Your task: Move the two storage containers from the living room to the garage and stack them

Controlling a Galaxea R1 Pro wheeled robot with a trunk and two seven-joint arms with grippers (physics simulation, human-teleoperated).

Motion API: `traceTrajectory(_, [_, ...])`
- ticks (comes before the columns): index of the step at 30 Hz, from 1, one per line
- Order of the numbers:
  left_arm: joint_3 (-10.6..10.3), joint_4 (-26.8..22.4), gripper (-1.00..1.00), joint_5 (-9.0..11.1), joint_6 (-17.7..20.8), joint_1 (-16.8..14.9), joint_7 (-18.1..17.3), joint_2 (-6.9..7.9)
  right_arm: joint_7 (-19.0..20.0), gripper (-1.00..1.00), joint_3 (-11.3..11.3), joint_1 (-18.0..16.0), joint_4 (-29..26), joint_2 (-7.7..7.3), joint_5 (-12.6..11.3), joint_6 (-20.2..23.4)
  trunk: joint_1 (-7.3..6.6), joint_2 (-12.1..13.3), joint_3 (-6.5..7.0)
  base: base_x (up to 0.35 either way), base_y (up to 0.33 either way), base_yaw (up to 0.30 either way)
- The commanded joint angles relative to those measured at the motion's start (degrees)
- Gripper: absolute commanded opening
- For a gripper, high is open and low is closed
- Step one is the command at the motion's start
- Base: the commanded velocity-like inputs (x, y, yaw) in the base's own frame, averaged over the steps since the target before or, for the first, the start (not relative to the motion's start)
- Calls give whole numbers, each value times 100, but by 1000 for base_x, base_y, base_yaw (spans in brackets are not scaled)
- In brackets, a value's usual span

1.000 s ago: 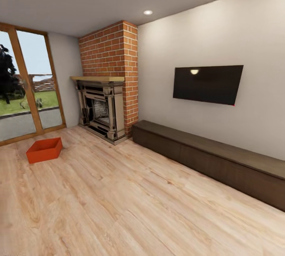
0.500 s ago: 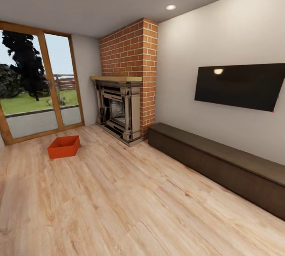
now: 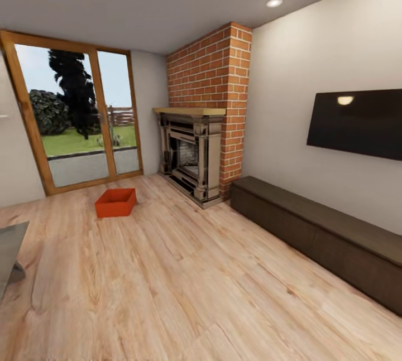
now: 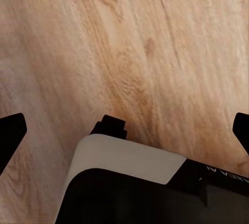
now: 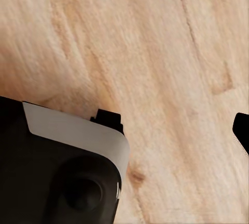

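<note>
- Black tips of the left tool sit at opposite edges of the left wrist view, spread wide apart with nothing between them; plank floor lies beneath.
- Right tool: one dark tip shows at one edge and the robot's own body covers the other side. I cannot tell whether the tips are apart or together. Nothing is seen held.
- One orange-red bin rests on the wood floor of the living room, well ahead of the robot, near the glass door and to the left of the brick fireplace.
- A second bin is not located from these views.
- A long dark bench runs under the TV on the right wall; a grey edge of some furniture enters at the lower left.
- Risks:
  - Base clips the grey edge at lower left if the approach drifts left.
  - Overshoot pushes the light bin across the smooth planks toward the door.
  - Grasp on one thin wall may tilt the bin; a two-tool hold looks safer.
- Change from the earlier frames: the whole head view has swung left, so the camera moved. The bin now appears nearer the centre, the door shows fully, and the TV is cut by the right edge. The bin itself has not shifted on the floor.
</note>
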Motion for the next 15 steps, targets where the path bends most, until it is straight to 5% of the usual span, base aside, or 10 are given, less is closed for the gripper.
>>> traceTrajectory(1, [6, -1, 100, 22, -8, -4, 16, -3, -5, 100, 27, -6, 14, 1, -5, -32, 0, -4, -7, 2, 0, 274])
traceTrajectory(15, [5, -2, 100, 18, -8, -4, 16, -3, -5, 100, 19, -6, 14, 1, -7, -60, 0, -4, -7, 0, 0, 274])
